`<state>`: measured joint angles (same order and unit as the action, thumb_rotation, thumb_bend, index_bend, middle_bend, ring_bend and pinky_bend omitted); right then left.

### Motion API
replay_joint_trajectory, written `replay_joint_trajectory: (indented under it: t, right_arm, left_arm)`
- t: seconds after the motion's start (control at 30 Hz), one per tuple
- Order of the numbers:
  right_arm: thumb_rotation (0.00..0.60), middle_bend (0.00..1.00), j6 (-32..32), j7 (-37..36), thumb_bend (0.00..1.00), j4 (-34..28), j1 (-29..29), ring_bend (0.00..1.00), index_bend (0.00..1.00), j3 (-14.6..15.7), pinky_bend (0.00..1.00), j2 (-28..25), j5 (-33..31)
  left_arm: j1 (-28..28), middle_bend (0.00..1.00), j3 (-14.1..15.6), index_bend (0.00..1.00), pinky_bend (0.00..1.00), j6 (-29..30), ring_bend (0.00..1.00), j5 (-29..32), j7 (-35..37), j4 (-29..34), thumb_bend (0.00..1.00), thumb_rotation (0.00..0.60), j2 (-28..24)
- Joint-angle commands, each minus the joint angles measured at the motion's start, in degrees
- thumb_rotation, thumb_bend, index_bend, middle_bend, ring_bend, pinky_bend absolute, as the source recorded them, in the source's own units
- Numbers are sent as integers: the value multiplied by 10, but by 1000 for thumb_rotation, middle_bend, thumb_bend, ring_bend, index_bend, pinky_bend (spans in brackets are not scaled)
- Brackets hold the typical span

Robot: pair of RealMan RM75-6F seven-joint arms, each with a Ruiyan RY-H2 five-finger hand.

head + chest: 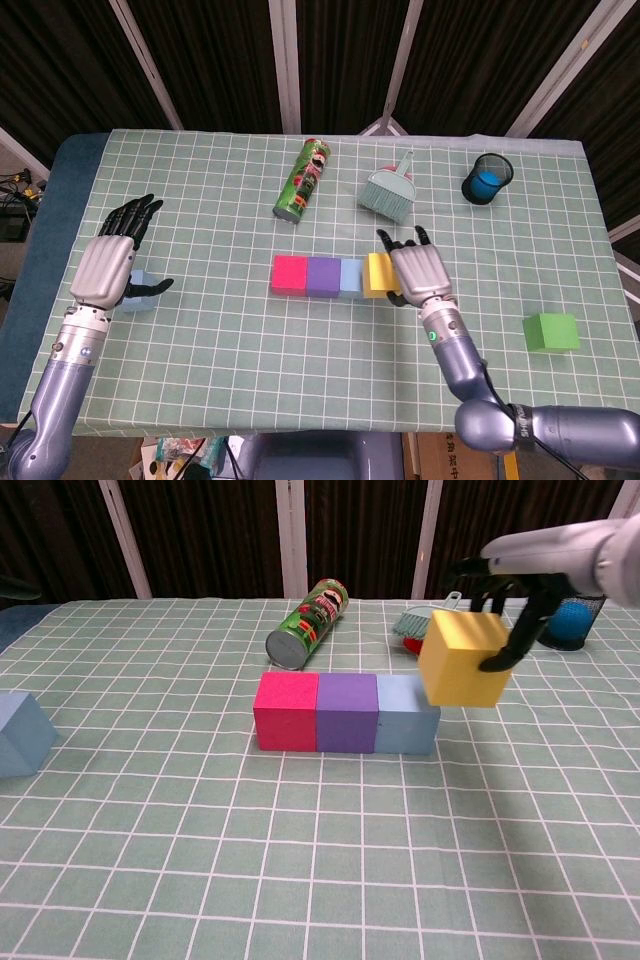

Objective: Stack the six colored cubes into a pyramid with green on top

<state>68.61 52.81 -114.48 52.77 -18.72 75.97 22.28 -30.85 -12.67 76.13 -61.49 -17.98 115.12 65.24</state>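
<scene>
- The right robot hand holds the yellow cube in the air, fingers over its top and far side, thumb on its near face.
- The cube hangs just to the right of the base row on the table: pink cube, purple cube, light-blue cube, touching side by side.
- The row's long axis runs left to right across the table. The yellow cube overlaps the row's right end in the chest view and sits a little higher than the row's top; whether it is directly above the light-blue cube or slightly nearer the camera is hard to judge.
- To land on the second tier, it likely needs to travel left along that axis, to a seam between two base cubes.
- The left robot hand rests well to the left with fingers spread, gripping nothing, beside a pale-blue cube.
- The green cube sits alone at the far right, nearer the right arm.
</scene>
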Motion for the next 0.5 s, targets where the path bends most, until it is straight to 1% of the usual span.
replay_joint_trajectory:
  t: [0.03, 0.23, 0.5]
  right_arm:
    - [600, 439, 27, 31, 322, 34, 48, 290, 0, -17, 0, 47, -46]
    - [600, 446, 52, 38, 322, 66, 89, 290, 0, -43, 0, 84, -85]
    - [600, 448, 79, 43, 322, 78, 116, 290, 0, -57, 0, 106, -115]
  left_arm:
    - [1, 0, -3, 0, 67, -4, 15, 2, 5, 0, 90, 600, -3]
    - [3, 0, -8, 0, 67, -13, 15, 7, 18, 0, 91, 600, -8]
    - [3, 0, -14, 0, 67, -25, 15, 16, 31, -5, 91, 600, -12]
